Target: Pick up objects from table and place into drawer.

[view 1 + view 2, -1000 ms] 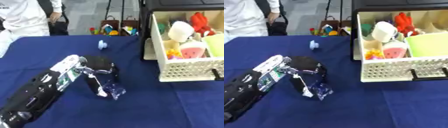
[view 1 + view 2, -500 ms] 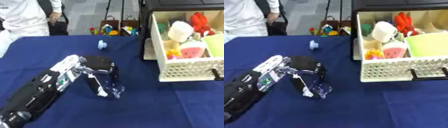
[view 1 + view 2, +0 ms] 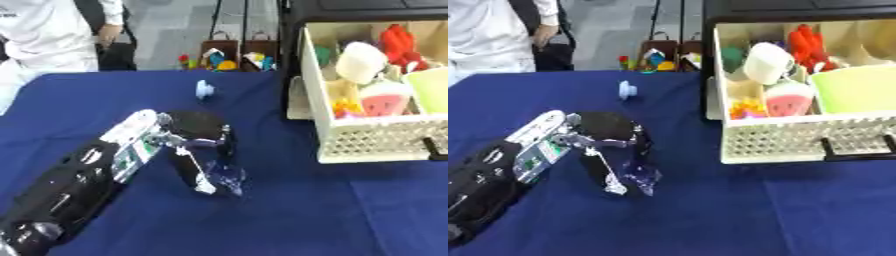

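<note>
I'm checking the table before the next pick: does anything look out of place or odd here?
Nothing looks spilled or broken. The drawer stands pulled out, crowded with toys. A small pale blue thing lies alone on the blue cloth, apart from the drawer. The left hand curls round a small clear, shiny thing; I cannot tell what it is.

We are looking at evenly lit pictures, with bright light falling from overhead and no strong glare. The blue table is showing only soft shadows, the darkest lying under the left hand and beside the white drawer. Everything is appearing soft and slightly smeared, the hand's fingertips most of all. The background past the table's far edge is staying hazy.
</note>
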`<action>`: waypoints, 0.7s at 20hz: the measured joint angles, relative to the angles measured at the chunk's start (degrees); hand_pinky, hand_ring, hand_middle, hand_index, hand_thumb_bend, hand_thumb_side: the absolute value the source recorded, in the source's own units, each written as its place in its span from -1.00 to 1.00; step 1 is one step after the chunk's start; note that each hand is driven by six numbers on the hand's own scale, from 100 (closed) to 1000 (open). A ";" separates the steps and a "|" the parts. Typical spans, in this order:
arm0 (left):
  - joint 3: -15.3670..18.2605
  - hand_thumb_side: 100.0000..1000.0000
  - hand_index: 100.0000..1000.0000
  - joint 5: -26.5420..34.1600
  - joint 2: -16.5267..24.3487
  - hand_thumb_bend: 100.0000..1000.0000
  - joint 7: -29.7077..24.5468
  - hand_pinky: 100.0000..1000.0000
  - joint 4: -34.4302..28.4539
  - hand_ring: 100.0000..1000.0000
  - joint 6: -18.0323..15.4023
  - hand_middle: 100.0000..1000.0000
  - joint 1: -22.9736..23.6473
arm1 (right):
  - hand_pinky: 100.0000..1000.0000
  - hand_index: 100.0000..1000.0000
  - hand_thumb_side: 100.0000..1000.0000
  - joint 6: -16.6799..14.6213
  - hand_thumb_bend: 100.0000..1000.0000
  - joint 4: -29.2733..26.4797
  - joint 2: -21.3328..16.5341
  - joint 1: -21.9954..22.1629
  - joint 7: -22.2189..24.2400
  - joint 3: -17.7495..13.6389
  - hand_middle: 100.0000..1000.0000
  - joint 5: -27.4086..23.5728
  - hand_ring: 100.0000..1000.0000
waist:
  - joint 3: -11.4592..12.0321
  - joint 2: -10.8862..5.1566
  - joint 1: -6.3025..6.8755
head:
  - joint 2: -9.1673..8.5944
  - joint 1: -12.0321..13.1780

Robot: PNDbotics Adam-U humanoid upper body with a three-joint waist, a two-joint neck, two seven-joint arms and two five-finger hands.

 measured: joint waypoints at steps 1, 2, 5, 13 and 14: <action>0.00 -0.08 -0.19 -0.08 0.03 -0.34 0.26 -0.38 -0.15 -0.03 0.01 -0.30 0.00 | 0.39 0.55 1.00 0.00 -1.00 0.00 0.00 0.00 0.00 0.00 0.28 0.00 0.50 | 0.01 0.00 0.00 | 0.01 0.00; 0.01 -0.08 -0.20 -0.13 0.04 -0.36 0.51 -0.39 -0.35 -0.04 -0.01 -0.30 0.00 | 0.39 0.55 1.00 0.00 -1.00 0.00 0.00 0.00 0.00 0.00 0.28 -0.01 0.50 | 0.02 -0.01 0.00 | 0.01 0.01; 0.01 -0.10 -0.21 -0.15 0.13 -0.38 1.14 -0.40 -0.95 -0.05 0.05 -0.31 0.00 | 0.39 0.55 1.00 0.00 -1.00 0.00 0.00 0.00 0.00 0.00 0.29 -0.10 0.50 | 0.02 -0.12 -0.01 | 0.03 0.03; 0.03 -0.10 -0.23 0.11 1.87 -0.42 1.75 -0.38 -3.59 -0.05 0.64 -0.33 0.13 | 0.39 0.55 1.00 0.00 -1.00 0.00 0.00 0.01 0.00 0.00 0.29 -0.38 0.50 | 0.30 -0.82 0.02 | 0.50 0.17; 0.03 -0.09 -0.23 0.32 2.27 -0.42 1.61 -0.38 -4.19 -0.05 0.79 -0.33 0.25 | 0.39 0.55 1.00 0.00 -1.00 0.00 0.00 0.02 0.00 0.00 0.29 -0.40 0.50 | 0.32 -0.91 0.03 | 0.51 0.17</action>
